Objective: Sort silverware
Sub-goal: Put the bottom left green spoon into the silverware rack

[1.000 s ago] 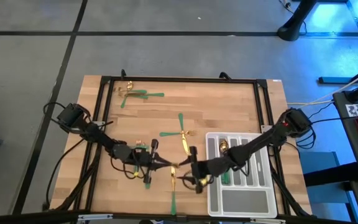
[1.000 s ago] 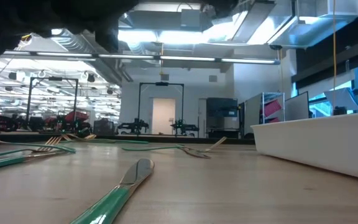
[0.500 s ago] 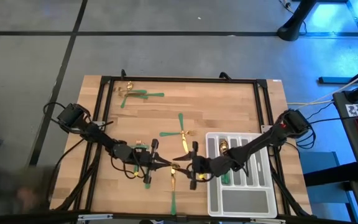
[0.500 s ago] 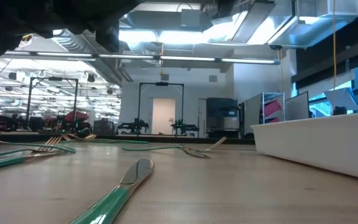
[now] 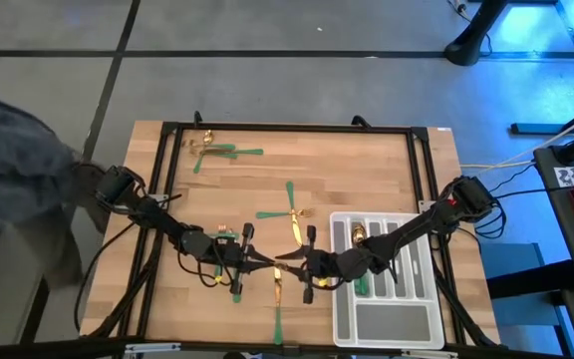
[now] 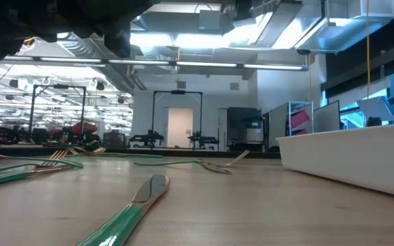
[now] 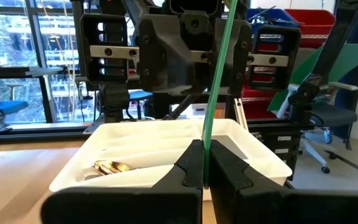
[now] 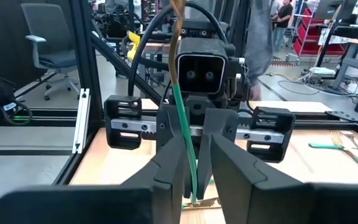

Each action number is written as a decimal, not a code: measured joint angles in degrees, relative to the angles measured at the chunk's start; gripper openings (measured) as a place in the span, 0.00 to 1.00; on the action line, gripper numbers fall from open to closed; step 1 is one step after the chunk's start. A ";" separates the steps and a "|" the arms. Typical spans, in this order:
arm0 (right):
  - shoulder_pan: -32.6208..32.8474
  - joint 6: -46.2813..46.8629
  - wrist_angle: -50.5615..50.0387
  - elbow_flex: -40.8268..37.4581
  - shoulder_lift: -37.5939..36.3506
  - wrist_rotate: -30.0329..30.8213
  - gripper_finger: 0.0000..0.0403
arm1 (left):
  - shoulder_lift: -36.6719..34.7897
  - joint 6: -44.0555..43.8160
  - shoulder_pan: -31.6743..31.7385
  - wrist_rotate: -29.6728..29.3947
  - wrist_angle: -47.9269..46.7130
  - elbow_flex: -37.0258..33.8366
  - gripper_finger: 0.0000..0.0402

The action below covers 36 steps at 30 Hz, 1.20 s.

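Right gripper (image 5: 305, 267) has slid a bit further left since a second ago and its fingers have narrowed; it now faces the left gripper (image 5: 259, 262) tip to tip over the table's (image 5: 367, 170) front middle. A person's sleeve (image 5: 13, 170) has also entered at the left edge.

Tray (image 5: 422, 329) front right: a gold-headed piece (image 5: 358, 235) and green handles lie in its narrow slots.

Left gripper fingers (image 7: 188, 171) clamp a green-handled utensil (image 7: 219, 81), held upright. Right fingers (image 8: 225, 158) stand narrow around the same handle, a slight gap visible; contact unclear.

Other silverware: knife (image 6: 125, 212) near the front, forks (image 5: 217, 152) back left.
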 joint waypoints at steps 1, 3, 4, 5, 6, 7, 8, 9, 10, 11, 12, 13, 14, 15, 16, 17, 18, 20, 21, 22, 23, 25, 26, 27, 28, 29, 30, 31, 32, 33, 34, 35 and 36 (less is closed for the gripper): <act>0.00 -0.46 0.33 0.00 0.00 -0.09 0.18 | 0.00 0.00 0.00 0.02 0.04 0.00 0.00; 0.00 -1.24 0.58 0.00 0.00 -0.10 0.16 | 0.00 0.00 0.00 0.02 -0.02 0.00 0.00; 0.00 -1.24 0.59 0.00 0.00 -0.09 0.15 | 0.00 0.00 -0.01 0.04 -0.05 0.00 0.00; 0.00 -1.25 0.69 0.00 0.00 -0.09 0.13 | 0.00 0.01 -0.02 0.04 -0.03 0.00 0.00; -0.04 -1.25 1.05 0.00 0.00 -0.16 0.12 | 0.00 0.00 -0.02 0.02 0.01 0.00 0.00; -0.04 -1.31 1.53 0.01 0.07 -0.27 0.11 | 0.00 -0.02 -0.02 0.02 0.09 0.00 0.00; -0.04 -1.43 2.07 0.24 0.46 -0.24 0.09 | 0.00 0.00 -0.01 0.02 0.15 0.00 0.00; -0.04 -1.96 1.95 0.81 0.83 0.02 0.08 | 0.00 0.00 0.00 0.04 0.09 0.00 0.00; -0.04 -2.94 1.31 1.43 1.22 0.36 0.06 | 0.00 -0.04 -0.02 0.01 -0.05 -0.02 0.00; -0.02 -3.63 0.76 2.29 1.84 0.41 0.05 | 0.00 -0.06 0.00 0.03 -0.07 -0.07 0.00; 0.00 -4.37 -0.06 3.38 2.34 0.42 0.03 | 0.00 -0.09 -0.02 0.14 -0.08 -0.07 0.00; 0.02 -4.89 -1.17 4.31 2.81 0.41 0.02 | 0.01 -0.18 -0.07 0.25 -0.14 -0.07 0.00; 0.09 -5.55 -2.45 5.24 3.20 0.49 0.01 | 0.02 -0.26 -0.09 0.30 -0.37 -0.09 0.00; 0.13 -5.97 -3.78 6.18 3.55 1.28 0.01 | 0.02 -0.24 -0.09 0.35 -0.50 -0.11 0.00; 0.16 -6.15 -5.27 7.08 3.74 2.69 0.01 | 0.02 -0.24 -0.11 0.29 -0.62 -0.11 0.00; 0.31 -6.15 -6.83 7.90 3.76 4.17 0.01 | 0.02 -0.26 -0.11 -0.08 -0.59 -0.11 0.00; 0.70 -6.03 -8.36 8.63 3.76 5.82 0.01 | 0.03 -0.24 -0.09 -0.24 -0.46 -0.11 0.00; 1.43 -6.00 -10.98 9.88 3.60 9.42 0.01 | 0.02 -0.25 -0.07 -0.19 -0.39 -0.05 0.02; 1.71 -5.91 -12.82 10.47 3.31 10.56 0.01 | 0.02 -0.26 -0.06 -0.32 -0.44 -0.04 0.03; 2.11 -5.35 -14.63 11.13 3.08 11.79 0.01 | 0.02 -0.24 0.02 -0.43 -0.68 -0.01 0.05; 2.56 -4.41 -17.15 11.95 2.59 13.39 0.00 | 0.00 -0.24 0.08 -0.42 -1.28 0.09 0.08; 3.61 -0.43 -23.89 13.51 1.20 16.66 0.00 | 0.00 -0.30 0.26 -0.42 -3.16 0.09 0.14; 4.12 2.21 -28.25 14.20 0.24 18.39 0.00 | 0.00 -0.82 0.35 0.16 -4.78 0.09 0.18; 4.50 5.82 -33.27 14.68 -0.91 19.36 0.00 | 0.02 -1.44 0.31 0.26 -6.03 0.04 0.22; 4.80 10.04 -38.49 15.12 -2.08 20.04 0.00 | 0.02 -2.15 0.37 0.41 -7.04 0.00 0.26; 5.11 14.87 -43.55 15.23 -3.25 20.23 0.00 | 0.02 -2.81 0.52 0.43 -7.65 0.00 0.30; 5.05 19.94 -49.15 15.19 -4.57 19.93 0.00 | 0.02 -3.42 0.70 0.39 -8.36 0.00 0.33; 5.01 25.74 -54.82 14.89 -5.94 19.20 0.00 | 0.02 -4.27 0.91 0.35 -9.23 0.00 0.37; 5.01 31.70 -60.78 14.56 -7.17 18.05 0.00 | 0.02 -4.78 1.09 0.25 -10.06 0.00 0.39; 5.01 38.18 -66.91 14.09 -8.33 16.67 0.00 | 0.02 -5.50 1.24 0.23 -10.63 0.00 0.42; 5.01 44.81 -72.89 13.29 -9.53 15.01 0.00 | 0.02 -5.90 1.27 0.14 -10.81 0.00 0.44; 4.98 51.09 -78.69 12.21 -10.54 13.04 0.00 | 0.02 -6.11 1.27 0.04 -10.87 0.00 0.45; 4.98 56.76 -83.47 10.88 -11.38 10.72 0.00 | 0.02 -6.14 1.27 0.09 -10.94 0.00 0.47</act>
